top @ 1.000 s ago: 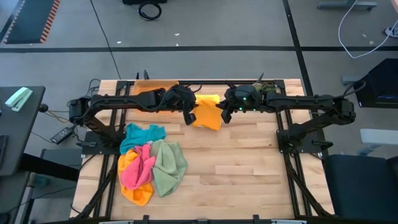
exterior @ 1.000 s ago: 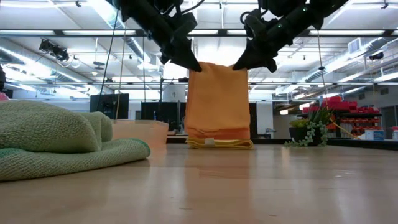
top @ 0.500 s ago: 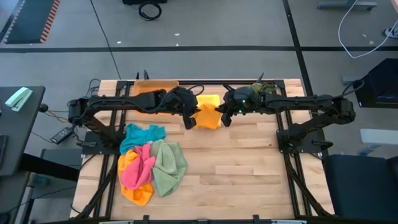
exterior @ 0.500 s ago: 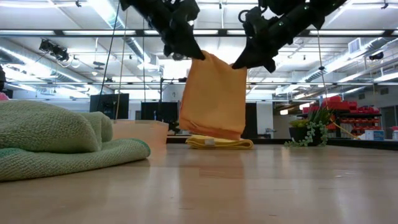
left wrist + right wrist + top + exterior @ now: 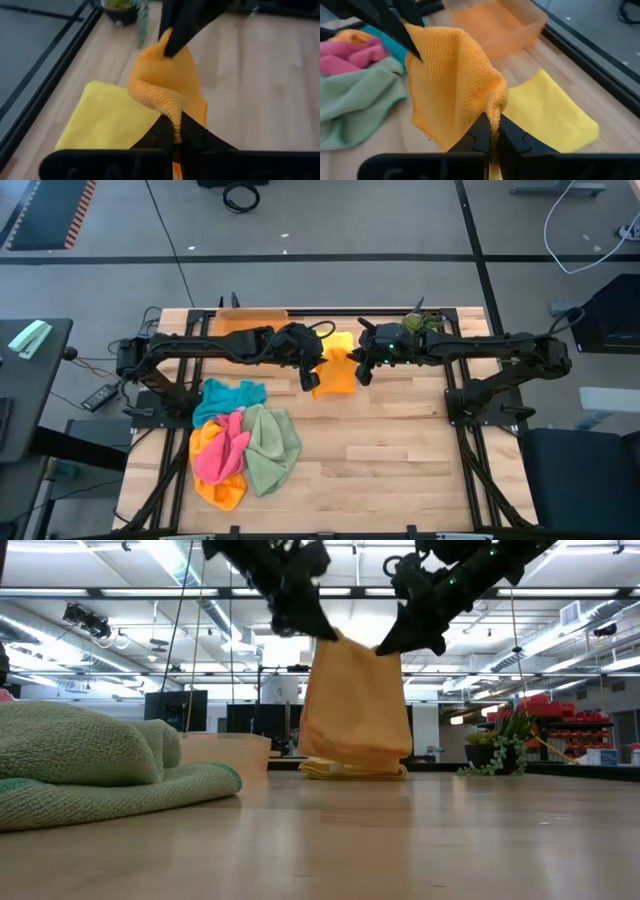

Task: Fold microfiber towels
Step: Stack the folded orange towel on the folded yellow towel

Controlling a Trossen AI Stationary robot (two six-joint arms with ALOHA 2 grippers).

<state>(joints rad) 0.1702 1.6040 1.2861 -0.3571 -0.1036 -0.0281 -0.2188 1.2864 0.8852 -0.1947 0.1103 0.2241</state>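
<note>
1. Both arms are reaching in from the two sides of the table (image 5: 400,460) toward its far middle, stretched nearly level above the wood, with their wrists close together.
2. The left gripper (image 5: 309,378) is pinching one top corner of an orange towel (image 5: 338,372), its fingers (image 5: 165,132) closed tight on the cloth.
3. The right gripper (image 5: 362,370) is pinching the other top corner of the same towel, its fingers (image 5: 481,131) also clamped shut on the fabric.
4. Between them the orange towel is hanging in the air as a doubled sheet; in the low view its lower edge is hanging just above a yellow towel (image 5: 352,770).
5. The yellow towel is lying folded flat on the far part of the table, under and just beyond the hanging towel.
6. An orange tray (image 5: 248,319) is sitting at the far edge of the table, left of the yellow towel.
7. A loose heap of towels is lying on the near left part of the table, well apart from the grippers: a blue towel (image 5: 228,397) on the far side, a pink towel (image 5: 222,450) over another orange towel (image 5: 222,492), and a green towel (image 5: 270,450) on the right of the heap.
8. A potted plant (image 5: 508,745) is standing at the far right of the table.
9. No brand, label or lettering is legible on any towel or on the tray.
</note>
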